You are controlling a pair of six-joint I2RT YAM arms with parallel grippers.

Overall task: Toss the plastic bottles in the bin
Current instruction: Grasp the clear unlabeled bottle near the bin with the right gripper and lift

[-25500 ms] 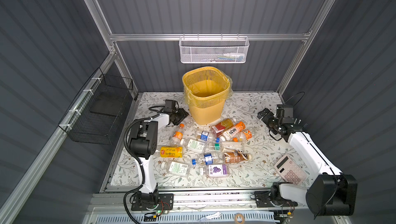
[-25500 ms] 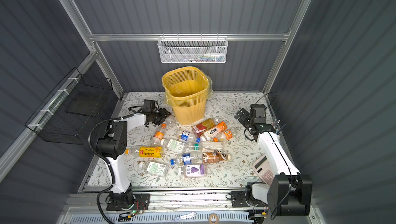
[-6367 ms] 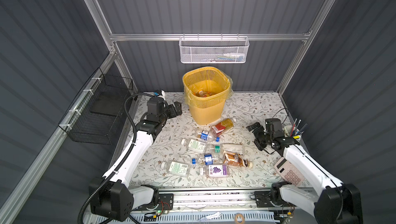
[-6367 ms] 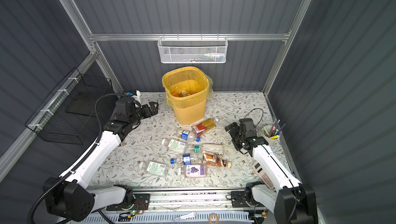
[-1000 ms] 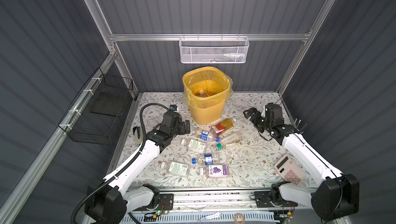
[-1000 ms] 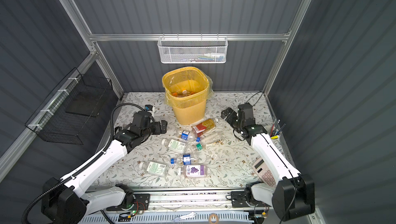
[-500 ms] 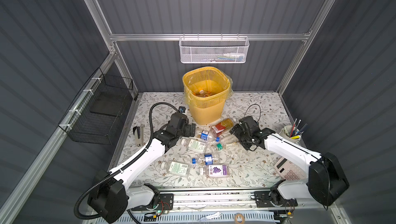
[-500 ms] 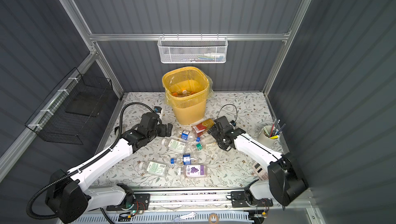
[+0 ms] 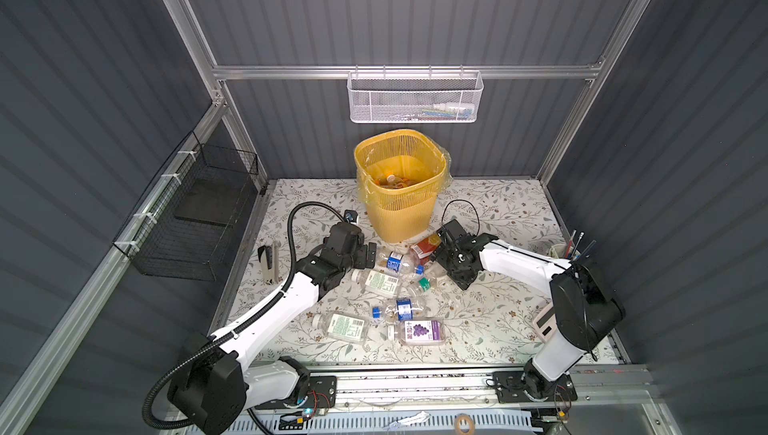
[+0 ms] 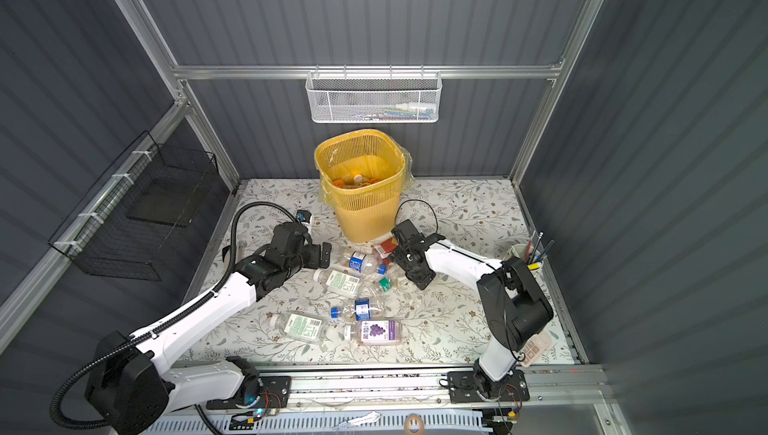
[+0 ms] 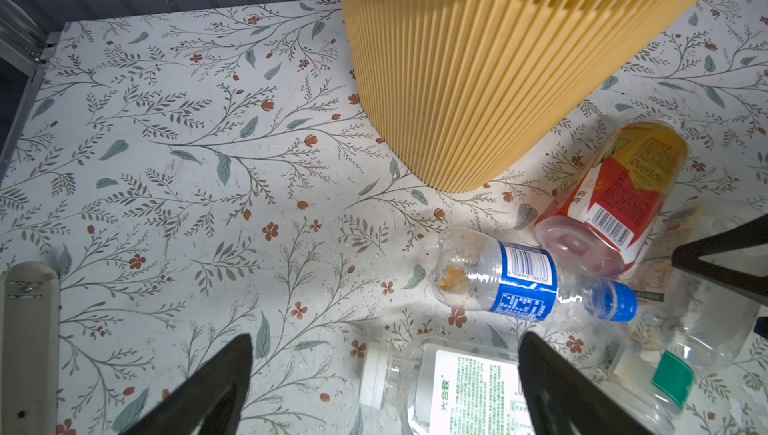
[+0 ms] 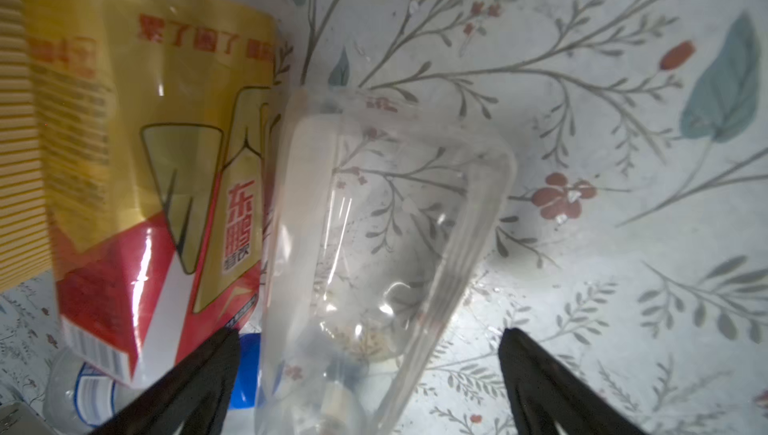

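Note:
The yellow bin (image 9: 399, 204) (image 10: 365, 208) stands at the back middle with bottles inside. In front of it lie a red-yellow bottle (image 9: 426, 243) (image 12: 166, 162), a blue-label bottle (image 9: 395, 263) (image 11: 515, 283), a green-white bottle (image 9: 380, 283) (image 11: 469, 387) and a clear bottle (image 12: 386, 225). Nearer the front are a crushed blue bottle (image 9: 399, 308), another green-white one (image 9: 343, 326) and a purple-grape one (image 9: 419, 331). My left gripper (image 9: 370, 255) (image 11: 384, 341) is open above the green-white bottle's white cap. My right gripper (image 9: 440, 264) (image 12: 370, 335) is open with the clear bottle between its fingers.
A white mesh basket (image 9: 415, 96) hangs on the back wall and a black wire basket (image 9: 195, 212) on the left wall. A stapler (image 9: 268, 262) lies at the left edge. A pen cup (image 9: 563, 251) and a calculator (image 9: 544, 325) sit at the right.
The right gripper has swung from the back right down to the bottles beside the bin. The left gripper has crept right toward the same cluster. Several bottles have gone from the table into the bin.

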